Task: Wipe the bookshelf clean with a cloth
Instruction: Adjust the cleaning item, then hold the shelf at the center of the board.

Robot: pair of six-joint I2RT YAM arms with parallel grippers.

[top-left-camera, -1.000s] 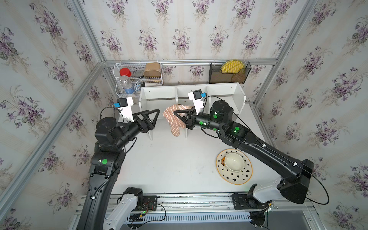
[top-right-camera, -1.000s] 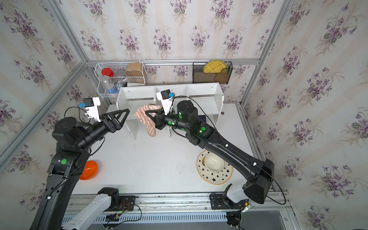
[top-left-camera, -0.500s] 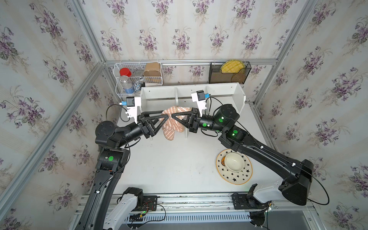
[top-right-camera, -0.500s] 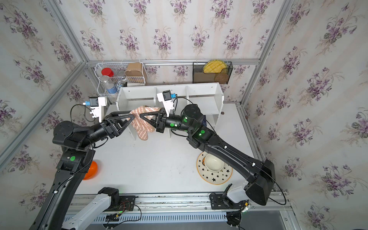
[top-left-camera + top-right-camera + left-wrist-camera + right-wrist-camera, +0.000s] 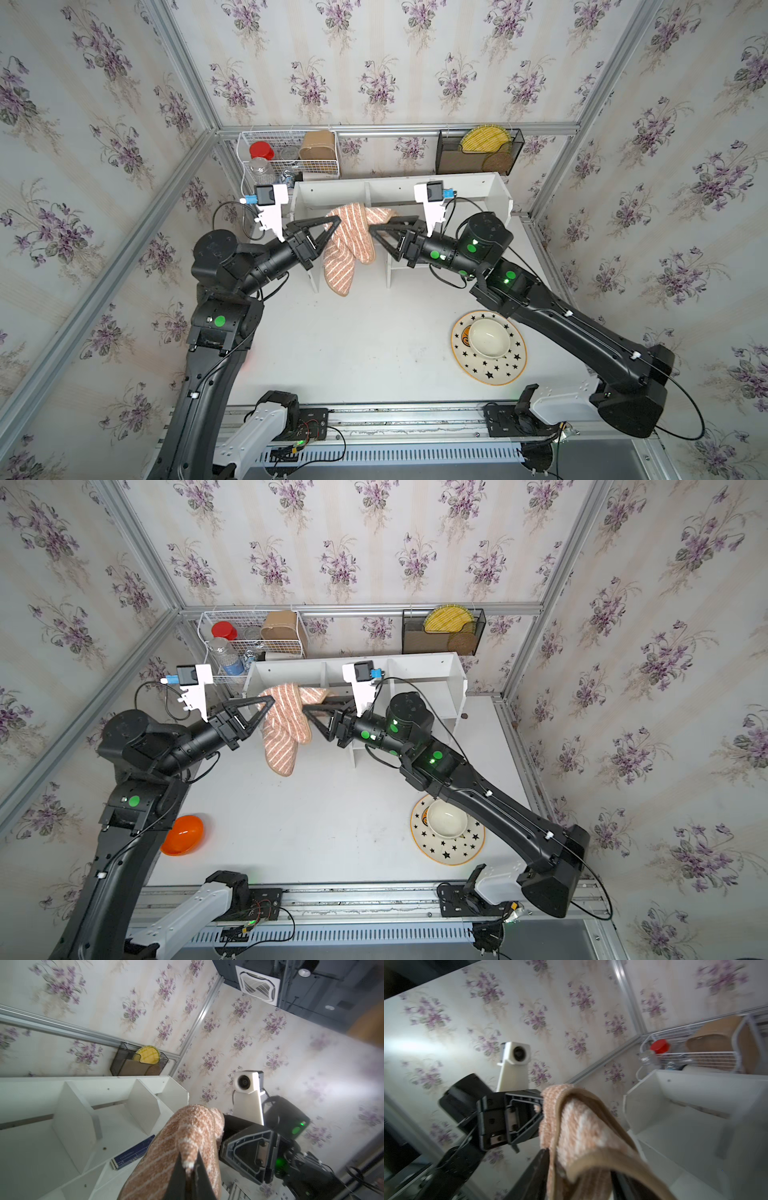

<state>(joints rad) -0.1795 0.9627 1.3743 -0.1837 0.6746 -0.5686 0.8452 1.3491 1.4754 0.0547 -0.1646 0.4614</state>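
The left gripper [image 5: 189,1164] is clenched on a corner of the soft tan-brown towel cloth with thin white stripes [image 5: 349,245], the fabric pinched between its black fingertips in the left wrist view. The right gripper [image 5: 372,228], facing it from just beside, has its jaws apart in the right wrist view, with the cloth's hemmed edge draped loosely between them rather than squeezed. The cloth hangs in the air between the two grippers, its long end drooping in front of the left and middle compartments of the wide white board bookshelf [image 5: 457,179]; whether it touches a board I cannot tell. As I judge it, the cloth is up and at the shelf, but the wiping is not yet done: all three compartments and the lower shelf are left.
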